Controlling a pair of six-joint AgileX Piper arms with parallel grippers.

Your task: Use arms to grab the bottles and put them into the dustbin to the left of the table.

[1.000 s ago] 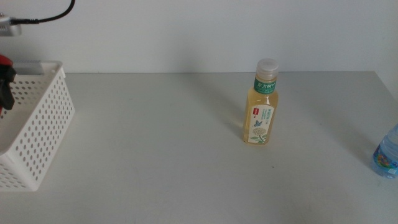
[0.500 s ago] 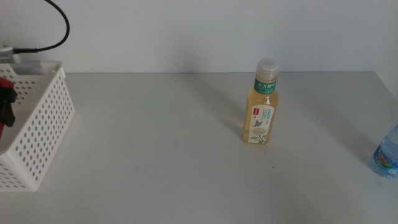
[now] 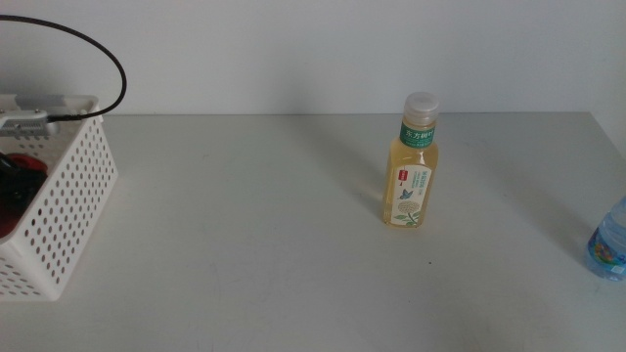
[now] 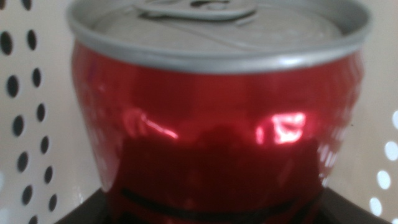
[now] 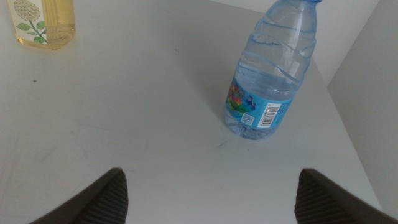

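Left gripper (image 3: 12, 191), grasping the red can (image 4: 214, 124), has sunk deeper into the dustbin (image 3: 68, 210); right gripper (image 5: 208, 196) still open.

the dustbin (image 3: 61, 210) is set at the far left of the bench (image 3: 254, 244). the soda can (image 4: 217, 118) is held inside the dustbin by the left hand (image 3: 15, 186), with the perforated walls just behind it. the tea bottle (image 3: 411, 166) is stood upright right of centre. the water bottle (image 5: 270, 74) is placed at the right edge, upright, with the right hand (image 5: 208, 199) near it.
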